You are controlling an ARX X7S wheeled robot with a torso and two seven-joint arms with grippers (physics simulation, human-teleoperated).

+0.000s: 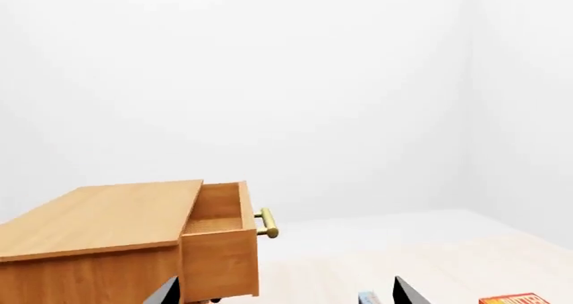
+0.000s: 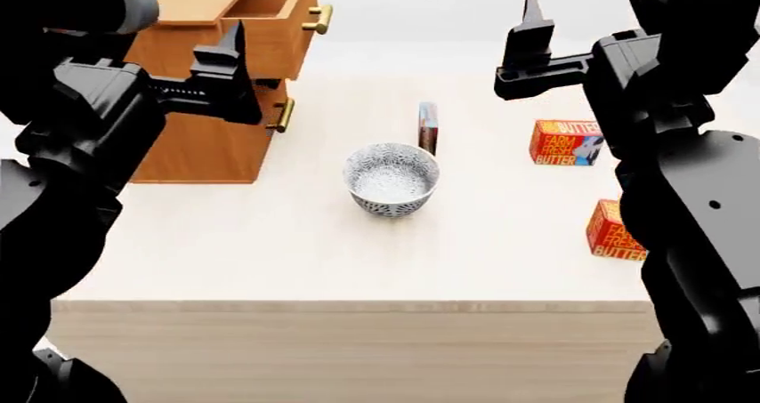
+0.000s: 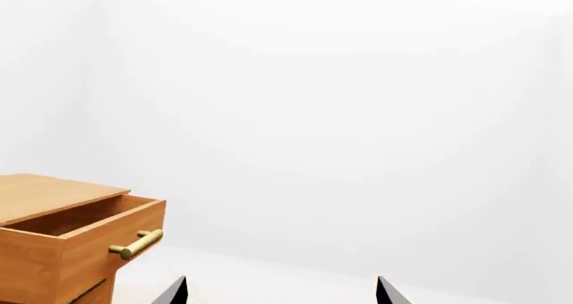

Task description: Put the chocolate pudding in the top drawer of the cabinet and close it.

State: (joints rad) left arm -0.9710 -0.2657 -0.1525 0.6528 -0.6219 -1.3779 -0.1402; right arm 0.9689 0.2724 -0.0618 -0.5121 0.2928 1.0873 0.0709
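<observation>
Both grippers, left (image 2: 233,60) and right (image 2: 528,31), hang spread wide and empty; the upright chocolate pudding (image 2: 428,127), mid-desk beside the bowl (image 2: 391,180), could topple if nudged.

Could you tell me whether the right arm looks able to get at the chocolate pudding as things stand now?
Probably yes: the chocolate pudding stands upright just behind the bowl, with bare table on its right side, and the right gripper is open and holds nothing.

1. The chocolate pudding (image 2: 428,127) is a thin dark red-brown carton with a blue edge, standing upright on the desk (image 2: 238,252).
2. The top drawer (image 2: 276,16) stands pulled open, brass handle (image 2: 319,19) outward.
3. The cabinet (image 2: 202,145), light brown wood, sits at the desk's far left.
</observation>
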